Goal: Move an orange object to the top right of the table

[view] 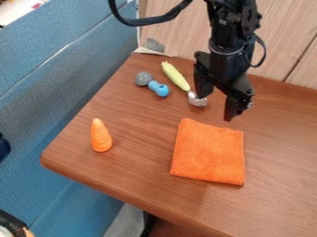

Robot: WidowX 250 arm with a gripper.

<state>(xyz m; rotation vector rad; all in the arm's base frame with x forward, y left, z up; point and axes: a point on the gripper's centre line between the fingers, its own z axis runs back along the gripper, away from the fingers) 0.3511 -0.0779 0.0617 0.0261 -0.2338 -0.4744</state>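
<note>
The black gripper [217, 102] hangs over the upper middle of the table, its two fingers spread apart with nothing between them. Below it and slightly left lies a folded orange cloth [209, 152], flat on the wood and apart from the gripper. A small orange cone-shaped object [100, 135] is near the table's left corner, well to the left of the cloth. The brown wooden table [282, 152] extends to the right edge of the view.
Left of the gripper is a silver scoop [197, 99] with a yellow-green handle [176, 76]. A blue and grey toy [158, 88] lies farther left. Blue padded seating [68, 74] borders the table's left side, and a wood-panelled wall [180, 34] stands behind.
</note>
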